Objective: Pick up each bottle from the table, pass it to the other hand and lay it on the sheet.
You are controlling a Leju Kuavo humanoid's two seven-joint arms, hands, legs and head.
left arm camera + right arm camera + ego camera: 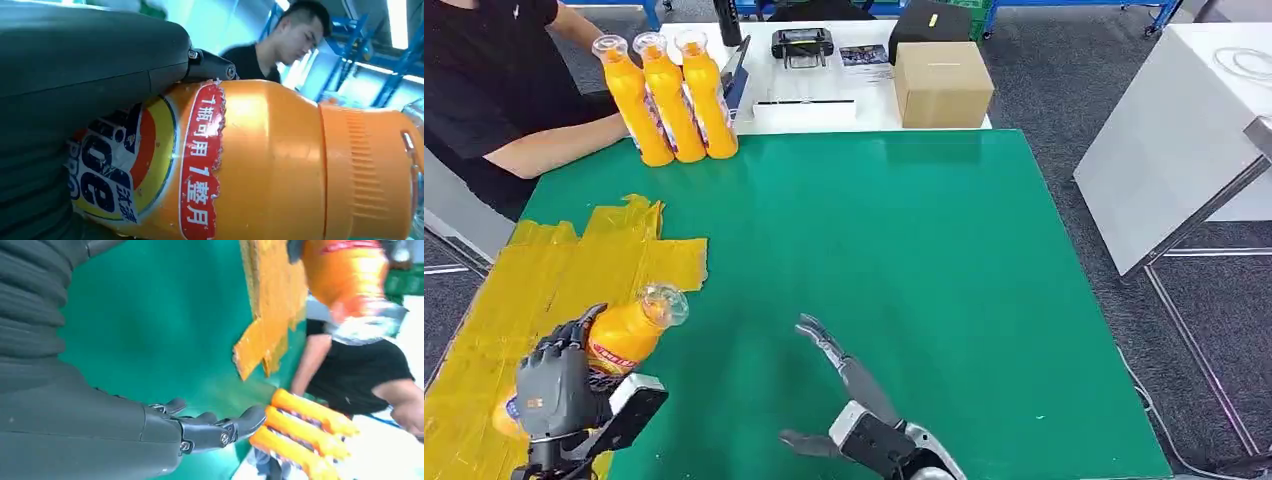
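My left hand point(554, 385) grips an orange bottle point(619, 340) with a clear cap, held tilted above the yellow sheet point(534, 290) at the table's near left. The bottle's red and blue label point(200, 165) fills the left wrist view, under my dark fingers point(90, 45). My right hand point(844, 385) hovers open over the green table point(904, 260) to the bottle's right, fingers spread, holding nothing; its fingers point(220, 430) show in the right wrist view. Three more orange bottles point(669, 100) stand upright in a row at the far left of the table.
A person in black sits at the far left, an arm point(554, 145) resting beside the standing bottles. A cardboard box point(942, 82), a black device point(802, 44) and a white tray point(804, 112) lie on the white table behind. A white table point(1184, 140) stands at the right.
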